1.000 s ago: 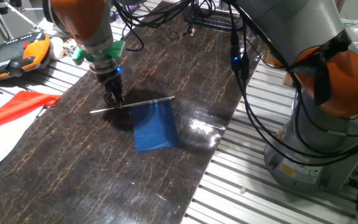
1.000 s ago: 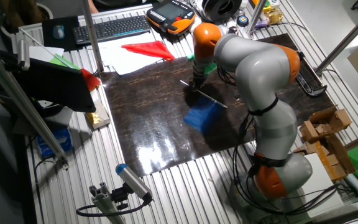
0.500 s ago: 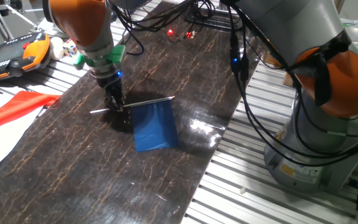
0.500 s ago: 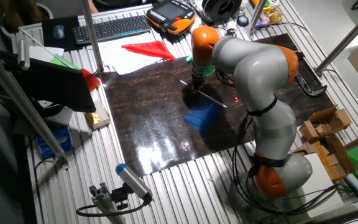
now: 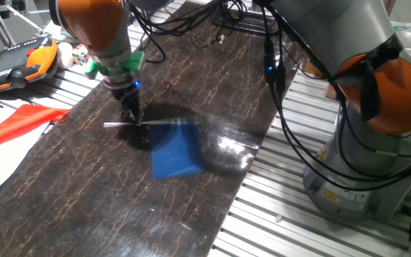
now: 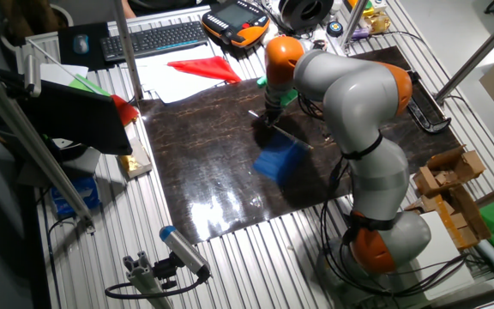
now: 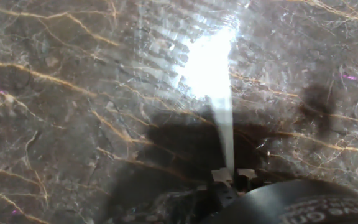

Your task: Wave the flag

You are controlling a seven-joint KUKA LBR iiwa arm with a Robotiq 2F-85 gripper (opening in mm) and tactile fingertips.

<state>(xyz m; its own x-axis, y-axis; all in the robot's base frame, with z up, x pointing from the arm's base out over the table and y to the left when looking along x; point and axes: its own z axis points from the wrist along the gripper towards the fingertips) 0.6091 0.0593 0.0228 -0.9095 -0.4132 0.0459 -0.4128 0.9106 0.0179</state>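
The flag is a small blue sheet (image 5: 175,151) on a thin silver stick (image 5: 117,125). It is motion-blurred just above the dark marble tabletop (image 5: 84,193). My gripper (image 5: 133,119) points down and is closing on the stick near its bare end, with the blue sheet to its right. In the other fixed view the gripper (image 6: 270,118) is closing on the stick and the blue sheet (image 6: 280,160) hangs below it. In the hand view the stick (image 7: 224,127) is a pale blur running up from my closing fingertips (image 7: 227,179); the blue sheet is out of view there.
A larger red and white sheet (image 5: 9,132) lies at the table's left edge, also in the other fixed view (image 6: 197,69). A teach pendant (image 5: 16,63) and a keyboard (image 6: 153,39) sit beyond it. The arm's base (image 5: 366,150) and cables (image 5: 277,64) stand to the right.
The stick's far end has swung down to about level, and the blue sheet has shifted and blurred. The gripper stays at nearly the same spot, now closing on the stick.
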